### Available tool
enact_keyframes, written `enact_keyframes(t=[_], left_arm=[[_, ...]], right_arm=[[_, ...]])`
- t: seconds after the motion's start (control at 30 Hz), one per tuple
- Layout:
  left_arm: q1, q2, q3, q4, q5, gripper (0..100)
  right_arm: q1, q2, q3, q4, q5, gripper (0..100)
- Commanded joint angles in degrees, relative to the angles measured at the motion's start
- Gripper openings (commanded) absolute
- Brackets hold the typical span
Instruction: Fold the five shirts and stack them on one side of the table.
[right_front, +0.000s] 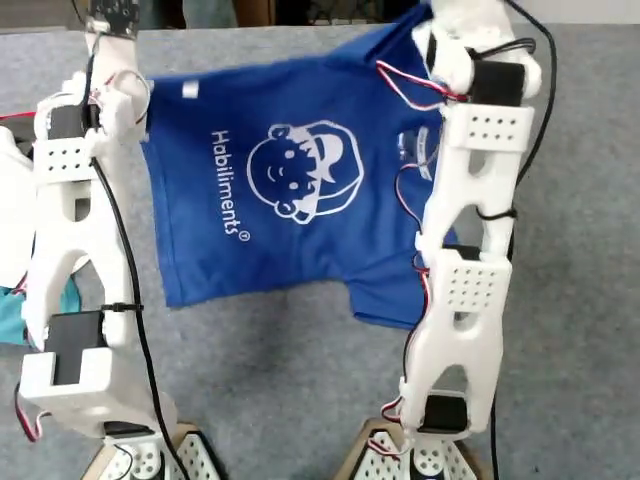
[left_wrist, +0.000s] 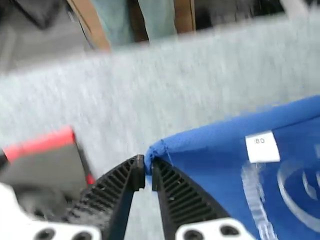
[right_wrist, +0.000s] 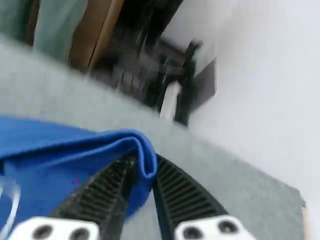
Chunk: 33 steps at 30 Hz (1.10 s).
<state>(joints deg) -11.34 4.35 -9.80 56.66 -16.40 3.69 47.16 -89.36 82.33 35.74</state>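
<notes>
Blue short-sleeved T-shirt (right_front: 200, 250) with a white cartoon face (right_front: 305, 170) and white lettering lies print-up on the grey felt-covered table (right_front: 300, 400), across the middle and far part, between the 2 arms. Its far edge runs from the far left to the far right, and each end of that edge is in a gripper.

The white left arm (right_front: 70, 230) stretches along the left side of the shirt. The white right arm (right_front: 470, 250) stretches along the right side and overlaps the cloth there. At the table's left edge, beside the left arm, sit a white piece of cloth (right_front: 10, 200) and a teal one (right_front: 12, 315) nearer.

In the left wrist view, the left gripper (left_wrist: 148, 167) has its 2 black ribbed fingers pinched on the shirt's far-left corner, and a folded grey cloth with a red edge (left_wrist: 45, 160) lies to its left. A small white size tag (left_wrist: 262, 147) is stitched near that corner.

In the right wrist view, the right gripper (right_wrist: 145, 162) has its black ribbed fingers clamped on a rolled fold of blue fabric at the far right.
</notes>
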Motion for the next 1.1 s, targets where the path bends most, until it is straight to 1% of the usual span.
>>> enact_keyframes(t=[0.0, 0.07, 0.2, 0.3, 0.5, 0.6, 0.67, 0.77, 0.93, 1.07], left_arm=[[-0.66, -0.26, -1.98, 9.67, -0.53, 3], [-0.66, -0.53, 2.15, 10.02, -0.53, 3], [0.13, -0.97, 13.05, 6.59, -0.53, 3], [0.66, -3.6, 22.02, 3.69, -0.53, 3], [0.57, -14.42, 39.25, -3.69, -0.44, 3], [0.57, -20.66, 44.7, -3.08, -0.26, 3], [0.66, -23.21, 48.04, -4.13, -0.26, 3], [0.66, -25.05, 52.26, -5.71, -0.35, 3], [0.22, -25.67, 56.04, -5.63, -0.53, 3], [0.84, -25.67, 59.65, -5.98, -0.62, 3]], right_arm=[[-0.62, -1.1, -5.76, 17.76, 8.26, 1.3], [0.62, -1.1, -3.91, 18.73, 9.67, 1.3], [2.2, -2.86, -1.98, 19.08, 9.67, 1.3], [3.34, -7.08, 5.49, 19.08, 10.81, 1.3], [3.96, -24.22, 37.14, 18.73, 18.81, 1.3], [4.22, -33.63, 51.47, 17.49, 21.27, 1.3], [5.01, -39.25, 59.91, 16.09, 21.8, 1.3], [5.27, -47.08, 72.13, 14.15, 22.07, 1.3], [5.54, -59.21, 91.3, 13.19, 26.29, 1.3], [5.63, -68.88, 104.75, 7.91, 26.11, 1.3]])
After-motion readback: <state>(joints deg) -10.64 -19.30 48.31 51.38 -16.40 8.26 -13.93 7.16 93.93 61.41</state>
